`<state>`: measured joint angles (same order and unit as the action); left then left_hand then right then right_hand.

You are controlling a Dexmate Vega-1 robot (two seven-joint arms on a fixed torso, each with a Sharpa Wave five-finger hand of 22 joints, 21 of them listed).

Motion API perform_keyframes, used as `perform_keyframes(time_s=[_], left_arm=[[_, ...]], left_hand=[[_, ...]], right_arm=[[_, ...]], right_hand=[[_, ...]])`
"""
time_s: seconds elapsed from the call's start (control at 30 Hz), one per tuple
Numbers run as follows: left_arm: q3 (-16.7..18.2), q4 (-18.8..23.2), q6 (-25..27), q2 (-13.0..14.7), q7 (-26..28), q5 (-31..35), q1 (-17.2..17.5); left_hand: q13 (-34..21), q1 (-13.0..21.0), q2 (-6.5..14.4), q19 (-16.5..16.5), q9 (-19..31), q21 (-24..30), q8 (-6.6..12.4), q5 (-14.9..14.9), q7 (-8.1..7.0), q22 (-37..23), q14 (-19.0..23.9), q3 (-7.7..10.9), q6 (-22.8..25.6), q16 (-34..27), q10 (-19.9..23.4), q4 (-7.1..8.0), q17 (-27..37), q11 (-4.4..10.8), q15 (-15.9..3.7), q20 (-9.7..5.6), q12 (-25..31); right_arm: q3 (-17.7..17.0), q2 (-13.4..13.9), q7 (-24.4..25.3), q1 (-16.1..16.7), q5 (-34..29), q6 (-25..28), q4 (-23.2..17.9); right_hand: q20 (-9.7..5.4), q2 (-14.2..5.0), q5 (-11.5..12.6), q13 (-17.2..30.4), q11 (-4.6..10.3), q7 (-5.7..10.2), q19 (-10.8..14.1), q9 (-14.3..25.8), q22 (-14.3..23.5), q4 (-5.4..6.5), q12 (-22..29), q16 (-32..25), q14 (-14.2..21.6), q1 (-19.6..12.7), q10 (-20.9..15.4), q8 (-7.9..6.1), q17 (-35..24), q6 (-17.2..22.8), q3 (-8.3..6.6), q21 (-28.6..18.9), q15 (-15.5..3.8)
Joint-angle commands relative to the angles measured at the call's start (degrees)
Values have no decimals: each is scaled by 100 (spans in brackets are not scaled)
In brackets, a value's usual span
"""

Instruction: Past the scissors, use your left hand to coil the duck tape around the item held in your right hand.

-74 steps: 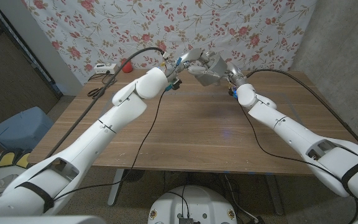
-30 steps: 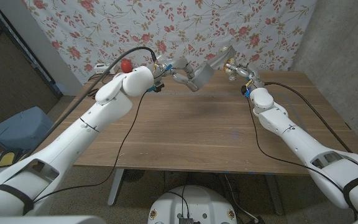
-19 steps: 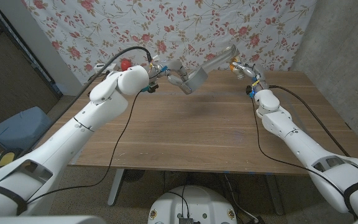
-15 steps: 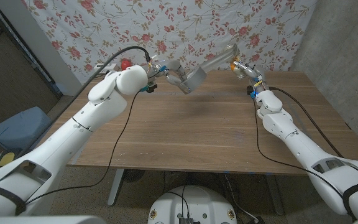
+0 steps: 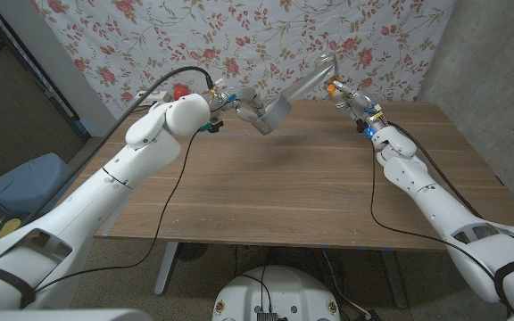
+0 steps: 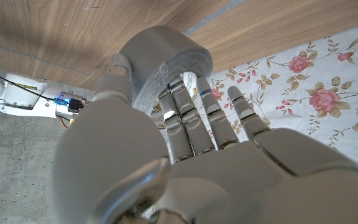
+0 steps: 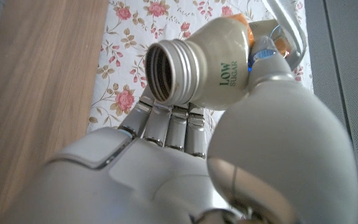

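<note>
Floral cloth point(image 5: 266, 36) hangs behind the wooden worktop point(image 5: 284, 187). At about eleven o'clock above its far edge, the left robot hand point(image 5: 244, 100) grips the grey duct tape roll point(image 5: 273, 113) (its fingers run through the roll's core in the left wrist view). A strip of tape point(image 5: 315, 73) stretches from the roll toward one o'clock, up to the right robot hand point(image 5: 344, 96), which holds a bottle point(image 7: 213, 65) with an open threaded neck, labelled "LOW SUGAR".
</note>
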<state>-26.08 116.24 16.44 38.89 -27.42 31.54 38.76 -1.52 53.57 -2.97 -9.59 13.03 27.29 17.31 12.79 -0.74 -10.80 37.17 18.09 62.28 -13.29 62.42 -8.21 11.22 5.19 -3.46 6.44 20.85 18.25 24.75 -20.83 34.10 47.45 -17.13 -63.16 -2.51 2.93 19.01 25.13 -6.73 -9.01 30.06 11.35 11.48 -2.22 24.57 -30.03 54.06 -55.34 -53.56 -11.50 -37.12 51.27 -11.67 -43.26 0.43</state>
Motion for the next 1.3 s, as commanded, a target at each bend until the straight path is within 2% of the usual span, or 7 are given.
perform_keyframes(time_s=[0.03, 0.37, 0.47, 0.67, 0.83, 1.0, 1.3], left_arm=[[-31, 133, 46, 38, 17, 41, 41], [-9, 287, 110, 72, -12, 158, 109], [-3, 322, 124, 77, -32, 180, 128], [-2, 377, 122, 68, -40, 235, 155], [1, 423, 146, 53, -38, 306, 185], [15, 472, 152, 35, -13, 386, 226], [25, 483, 120, -68, 112, 548, 284]], left_hand=[[-2484, 1081, 1134, -22, 155, -2, 86, 21, 37, -9, 25, 149, 20, 21, 631, 133, 12, 455, -899, -18, 126], [-2528, 1071, 1128, -24, 149, -13, 79, 27, 24, -9, 20, 153, 26, 35, 630, 139, 17, 454, -900, -27, 124], [-2538, 1069, 1126, -24, 152, -16, 77, 28, 23, -9, 19, 154, 21, 38, 636, 140, 17, 447, -899, -31, 125], [-2563, 1061, 1125, -26, 155, -22, 73, 31, 23, -9, 19, 156, 14, 44, 636, 145, 19, 451, -892, -24, 123], [-2586, 1067, 1127, -27, 154, -28, 73, 35, 23, -10, 18, 163, 25, 49, 632, 142, 22, 462, -904, -32, 119], [-2609, 1057, 1128, -30, 157, -34, 65, 38, 18, -10, 21, 164, 9, 52, 627, 149, 26, 471, -897, -28, 115], [-2640, 1048, 1126, -34, 163, -42, 62, 42, 11, -11, 13, 167, 4, 62, 620, 155, 26, 482, -893, -28, 106]], right_arm=[[372, -36, -3199, -956, 245, 184, 1378], [561, -216, -4612, -1599, 14, 109, 2369], [645, -327, -5143, -1861, -103, -12, 2801], [842, -427, -5674, -2213, -461, -212, 3284], [1064, -346, -5805, -2337, -828, -245, 3277], [1756, -221, -5813, -2589, -767, -267, 3401], [3055, -14, -5813, -2894, -104, -448, 3357]], right_hand=[[-459, -1188, -2, 38, 795, 1019, 31, 9, 5, 13, 24, -55, 882, -716, -1176, -35, -48, 1120, -21, -75, -1219], [-461, -1188, -5, 79, 775, 975, 29, 12, 7, 4, 17, -78, 892, -748, -1180, -31, -98, 1110, -8, -111, -1221], [-460, -1190, -5, 90, 761, 965, 24, 13, 7, 3, 14, -76, 886, -756, -1177, -28, -108, 1101, -7, -119, -1222], [-453, -1189, -4, 113, 749, 941, 16, 15, 7, -3, 10, -78, 879, -776, -1176, -28, -128, 1102, -2, -134, -1224], [-445, -1202, -3, 138, 716, 898, 6, 18, 7, -5, 15, -95, 895, -796, -1194, -27, -156, 1098, -1, -151, -1220], [-421, -1207, -8, 169, 704, 850, 2, 21, 8, -5, 16, -128, 924, -812, -1205, -19, -198, 1075, 10, -177, -1210], [-404, -1195, -14, 221, 677, 804, -17, 25, 10, -12, 14, -150, 924, -841, -1210, -20, -250, 1072, 28, -212, -1201]])
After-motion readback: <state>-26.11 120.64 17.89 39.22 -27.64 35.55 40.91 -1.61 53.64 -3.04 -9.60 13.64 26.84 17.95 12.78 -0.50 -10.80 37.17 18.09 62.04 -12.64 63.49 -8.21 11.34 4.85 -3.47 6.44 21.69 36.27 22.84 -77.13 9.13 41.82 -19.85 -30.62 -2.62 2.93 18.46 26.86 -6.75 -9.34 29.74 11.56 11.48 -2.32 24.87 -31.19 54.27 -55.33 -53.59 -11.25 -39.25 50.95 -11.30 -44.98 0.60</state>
